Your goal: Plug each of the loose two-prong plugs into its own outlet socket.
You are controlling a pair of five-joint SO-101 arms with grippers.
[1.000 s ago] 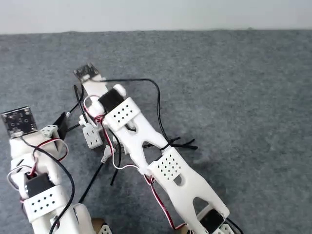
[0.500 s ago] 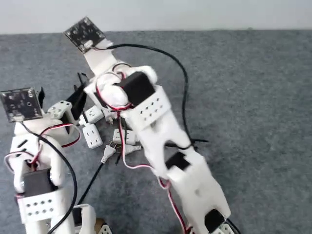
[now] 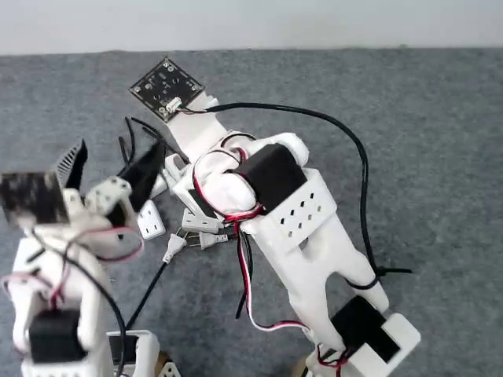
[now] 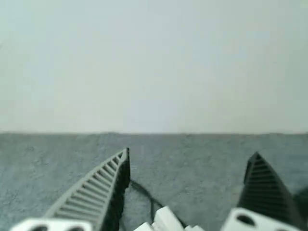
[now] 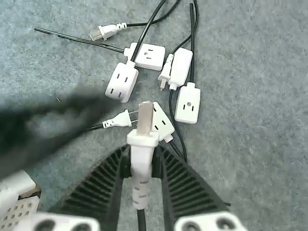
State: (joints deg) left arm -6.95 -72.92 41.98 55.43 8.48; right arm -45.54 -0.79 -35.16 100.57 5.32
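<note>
Right now | right gripper (image 5: pixel 139 159) clenched on white plug (image 5: pixel 142 130), prongs forward, above outlet socket (image 5: pixel 122 82) | left gripper (image 4: pixel 190 154) spread wide beside that socket | risk: unheld socket may skid aside under the prongs.

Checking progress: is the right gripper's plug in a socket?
Out. The white plug, clamped in the right gripper, has its prongs bare, touching nothing.

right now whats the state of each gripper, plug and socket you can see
right gripper: shut on held plug
held plug: off the carpet, prongs bare, unplugged
left gripper: open
loose plug: lying on carpet, unplugged
two-slot socket: lying on carpet, nothing plugged in
</note>
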